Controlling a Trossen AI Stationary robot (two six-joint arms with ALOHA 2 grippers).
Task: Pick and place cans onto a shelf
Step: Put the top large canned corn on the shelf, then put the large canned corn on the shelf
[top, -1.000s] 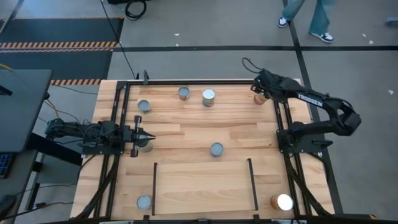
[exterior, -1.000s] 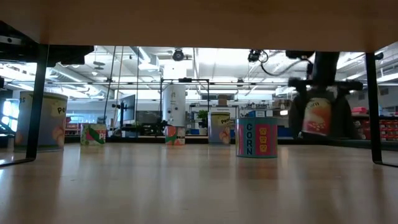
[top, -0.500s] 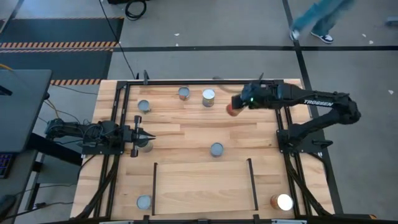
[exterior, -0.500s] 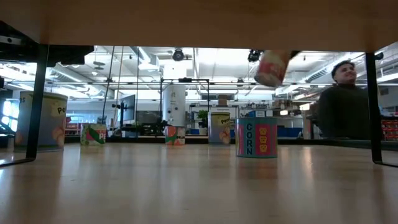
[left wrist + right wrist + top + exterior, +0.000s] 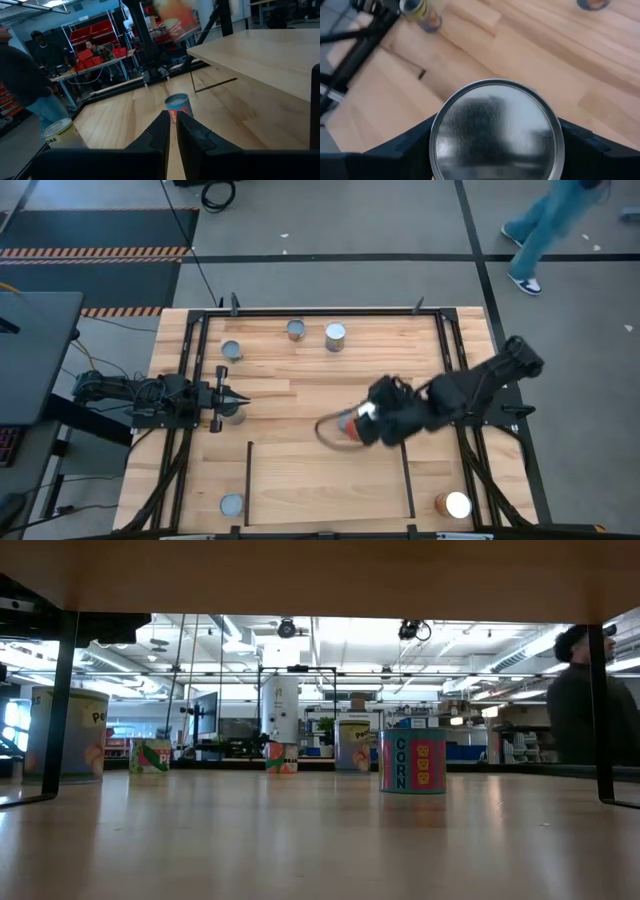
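One can (image 5: pixel 352 423) now nearing shelf (image 5: pixel 325 480)

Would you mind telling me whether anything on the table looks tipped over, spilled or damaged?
Nothing stands out. The cans on the table stand upright; the right gripper carries one can toward the shelf.

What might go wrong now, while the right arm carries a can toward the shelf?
1. The right gripper holds its can tilted and moving over the corn can standing mid-table; it may knock that one over.
2. The shelf has thin black rails; the arm comes in right beside one and may strike it.
3. The left gripper waits at the table's left side, jaws shut, near another can; any move could push it.
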